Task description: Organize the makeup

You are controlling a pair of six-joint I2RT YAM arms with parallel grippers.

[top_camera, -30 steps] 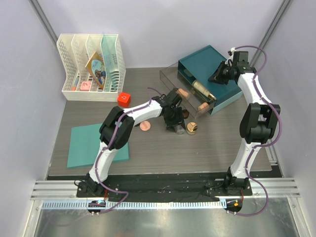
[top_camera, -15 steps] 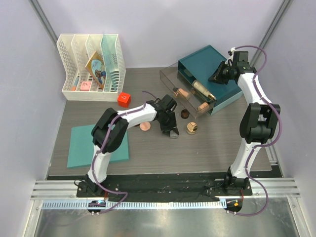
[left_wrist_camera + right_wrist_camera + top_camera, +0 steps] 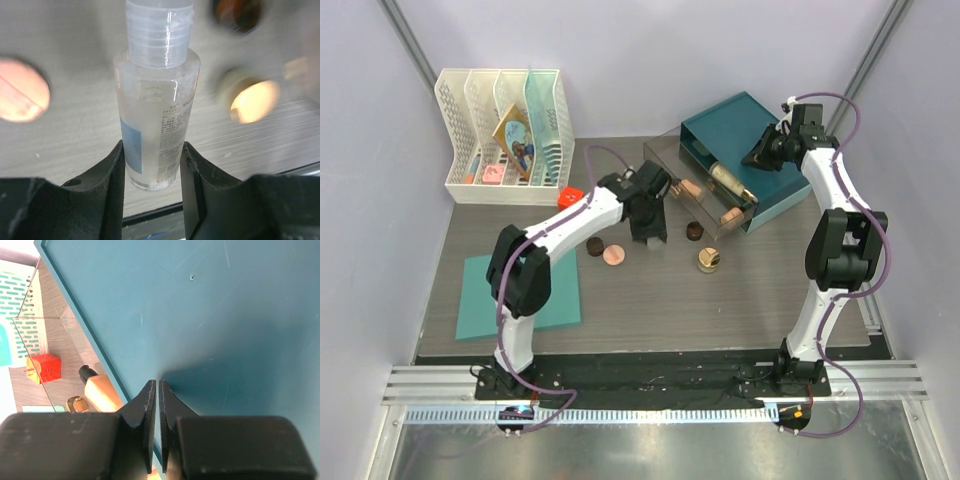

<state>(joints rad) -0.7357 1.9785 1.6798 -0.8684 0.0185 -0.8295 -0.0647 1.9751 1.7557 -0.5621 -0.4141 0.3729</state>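
Left fingers [image 3: 112, 195] shifted back — bottle [image 3: 156, 115] clamped, jar [image 3: 693, 231] beside.

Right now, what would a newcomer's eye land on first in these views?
The left gripper clamps a clear plastic bottle centre scene, near the transparent organizer tray. The right gripper is shut over the flat teal box at the back right. Loose nearby lie a pink round compact and a gold-lidded jar.

clear bottle [image 3: 157, 125]: clamped in left gripper [image 3: 152, 147] | pink compact [image 3: 612, 255], gold-lidded jar [image 3: 708, 260]: on table [image 3: 650, 300] | beige tube [image 3: 728, 180]: in clear tray [image 3: 665, 160]
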